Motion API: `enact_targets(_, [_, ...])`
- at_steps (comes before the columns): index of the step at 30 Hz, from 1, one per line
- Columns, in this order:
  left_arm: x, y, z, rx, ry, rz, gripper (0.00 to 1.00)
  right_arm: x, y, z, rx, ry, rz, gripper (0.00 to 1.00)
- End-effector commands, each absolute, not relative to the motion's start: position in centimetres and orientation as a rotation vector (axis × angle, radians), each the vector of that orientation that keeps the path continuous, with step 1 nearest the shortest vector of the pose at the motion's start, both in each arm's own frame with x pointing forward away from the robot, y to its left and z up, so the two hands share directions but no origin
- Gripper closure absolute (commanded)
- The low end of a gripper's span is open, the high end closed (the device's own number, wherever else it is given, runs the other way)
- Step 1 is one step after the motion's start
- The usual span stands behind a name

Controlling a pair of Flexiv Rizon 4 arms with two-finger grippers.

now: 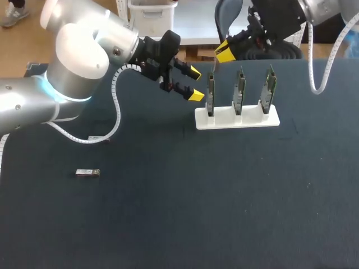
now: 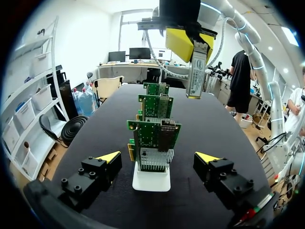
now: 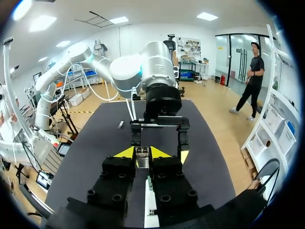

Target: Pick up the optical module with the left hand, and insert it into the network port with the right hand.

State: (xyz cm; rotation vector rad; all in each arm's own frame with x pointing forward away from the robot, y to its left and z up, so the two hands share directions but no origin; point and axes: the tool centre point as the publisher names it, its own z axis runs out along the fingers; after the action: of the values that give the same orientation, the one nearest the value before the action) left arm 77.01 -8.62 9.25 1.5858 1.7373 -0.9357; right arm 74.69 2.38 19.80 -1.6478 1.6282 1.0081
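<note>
Just above the end green circuit card (image 1: 210,96), my right claw (image 1: 224,52) pinches the slim silver optical module (image 2: 196,71) upright; left claw (image 1: 195,84) spread.

left gripper (image 1: 195,84): fingers spread apart, empty; arm comes in from the left.
right gripper (image 1: 224,53): fingers clamped on the optical module (image 2: 196,71); arm comes in from the far right.
</note>
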Motion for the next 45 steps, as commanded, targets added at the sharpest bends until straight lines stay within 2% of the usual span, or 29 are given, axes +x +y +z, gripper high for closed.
enact_targets(1, [76.8, -8.6, 9.3, 1.583, 1.741, -0.929, 0.0, 75.2, 2.9, 19.6, -1.675, 1.627, 1.005, 1.0])
enact_targets(45, [76.8, -8.6, 9.3, 1.583, 1.741, -0.929, 0.0, 76.3, 3.2, 17.0, -1.753, 1.7, 0.888, 1.0])
